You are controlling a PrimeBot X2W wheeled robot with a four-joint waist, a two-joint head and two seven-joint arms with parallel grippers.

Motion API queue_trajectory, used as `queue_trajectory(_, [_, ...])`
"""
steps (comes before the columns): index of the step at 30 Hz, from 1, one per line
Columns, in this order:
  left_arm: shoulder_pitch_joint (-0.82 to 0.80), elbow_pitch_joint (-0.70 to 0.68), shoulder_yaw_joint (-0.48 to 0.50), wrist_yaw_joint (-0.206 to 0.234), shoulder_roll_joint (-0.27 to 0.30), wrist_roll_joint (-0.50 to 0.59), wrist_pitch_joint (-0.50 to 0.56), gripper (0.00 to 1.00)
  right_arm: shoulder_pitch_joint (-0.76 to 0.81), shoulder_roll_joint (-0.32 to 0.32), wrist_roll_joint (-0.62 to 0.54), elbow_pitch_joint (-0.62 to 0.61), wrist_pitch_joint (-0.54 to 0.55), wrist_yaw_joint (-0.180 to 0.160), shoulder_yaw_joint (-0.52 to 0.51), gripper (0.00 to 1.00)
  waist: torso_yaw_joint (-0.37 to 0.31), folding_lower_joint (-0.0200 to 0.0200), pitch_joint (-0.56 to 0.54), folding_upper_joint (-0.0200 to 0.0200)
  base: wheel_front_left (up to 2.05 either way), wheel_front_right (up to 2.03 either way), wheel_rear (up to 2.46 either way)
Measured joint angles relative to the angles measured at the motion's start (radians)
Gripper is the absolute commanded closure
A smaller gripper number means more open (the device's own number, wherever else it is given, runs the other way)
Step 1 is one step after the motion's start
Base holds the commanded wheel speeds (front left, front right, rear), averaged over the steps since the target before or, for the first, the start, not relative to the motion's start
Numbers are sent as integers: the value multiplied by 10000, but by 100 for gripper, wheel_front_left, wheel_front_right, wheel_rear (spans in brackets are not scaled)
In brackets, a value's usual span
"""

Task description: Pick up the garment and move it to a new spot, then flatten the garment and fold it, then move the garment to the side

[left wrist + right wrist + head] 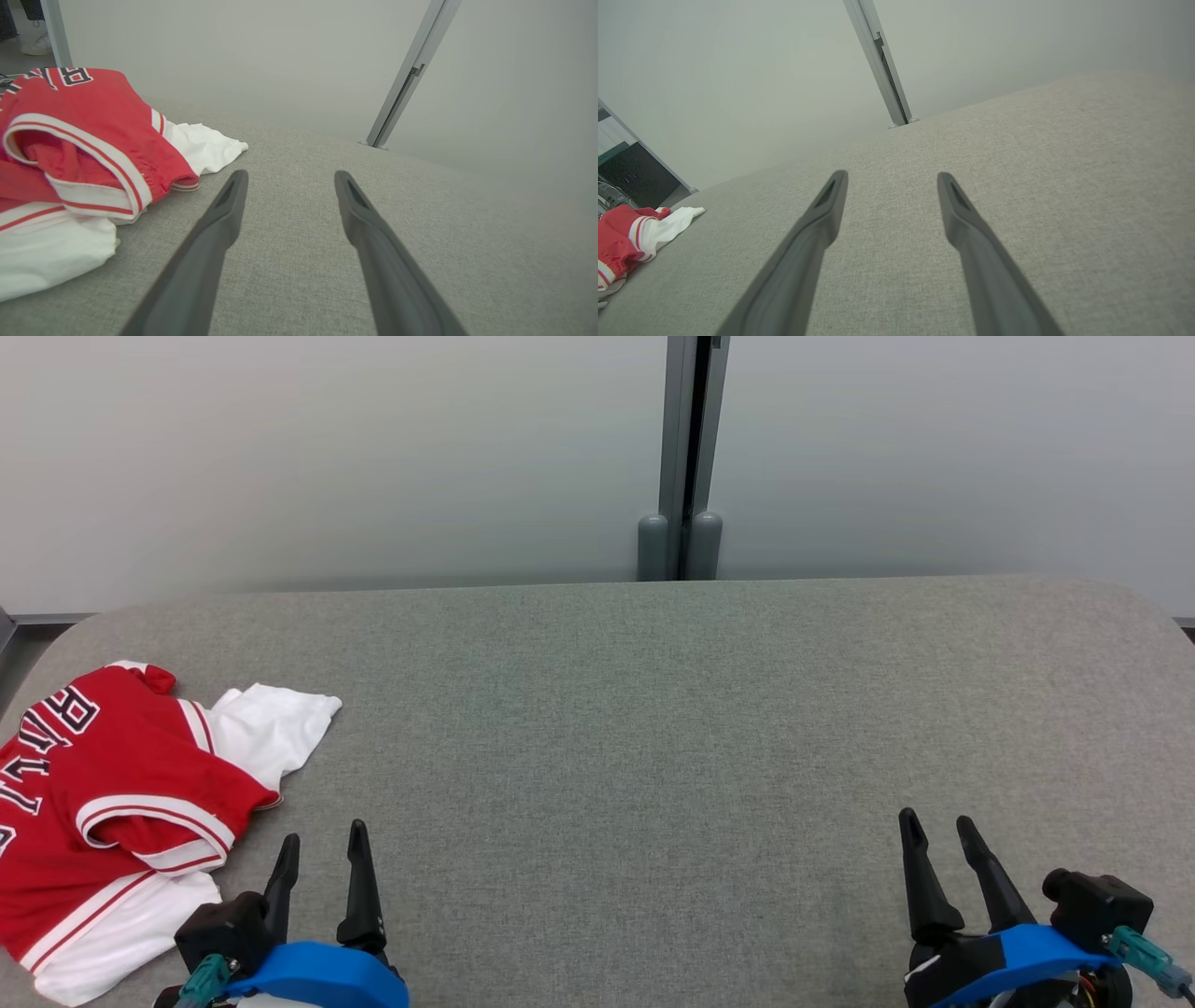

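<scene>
crumpled red-and-white garment (pixel 121 784), seemingly a jersey, lies lower left on the grey surface (pixel 653 709); left gripper (pixel 324 833) and right gripper (pixel 935 818) both spread, empty.

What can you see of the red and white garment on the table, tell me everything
The garment is a red jersey with white panels, red-and-white striped trim and dark, white-edged letters, in what looks like a light knit. It lies crumpled and partly folded over itself at the left end of the grey cloth-covered table. Nothing holds it; the open left gripper sits just beside it, fingers not touching.
</scene>
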Motion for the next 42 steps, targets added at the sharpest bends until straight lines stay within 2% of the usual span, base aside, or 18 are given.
queue_trajectory(24, [12,-35,-403,359,196,1377,-278,0,35,-21,-1475,40,-234,2,-19,0,106,0,14,0,0,0,0])
queue_trajectory(29, [49,-44,-395,395,190,1396,-199,0,61,-27,-1812,-6,-311,4,-21,0,127,1,0,0,0,0,0])
queue_trajectory(42, [148,-205,-464,456,247,1344,-40,0,77,-29,-1733,-46,-311,13,-48,0,128,0,-13,0,0,0,0])
